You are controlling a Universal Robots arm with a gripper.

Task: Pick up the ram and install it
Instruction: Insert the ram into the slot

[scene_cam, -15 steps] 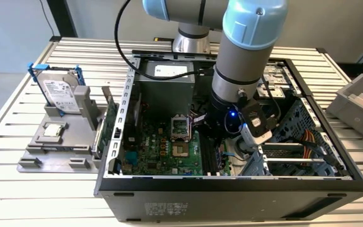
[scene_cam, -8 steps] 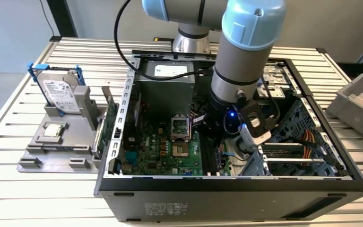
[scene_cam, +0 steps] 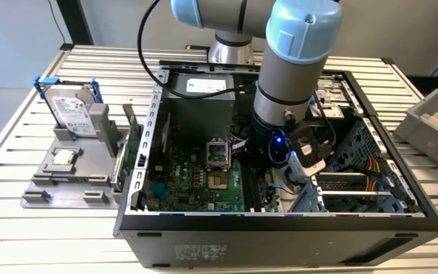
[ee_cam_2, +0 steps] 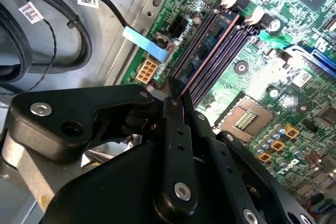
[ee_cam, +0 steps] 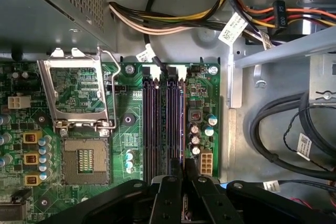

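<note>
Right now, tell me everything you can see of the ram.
The ram is a long, thin dark-blue board with small dark chips on its face and a coppery upper edge. It stands on edge, lined up lengthwise with the black memory slots on the green motherboard. The tool pinches its near end. I cannot tell which slot it sits in, or whether it is fully seated.

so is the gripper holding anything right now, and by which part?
Yes: the gripper is shut on the ram, pinching it at its near end, the stick lined up along the motherboard slots.
</note>
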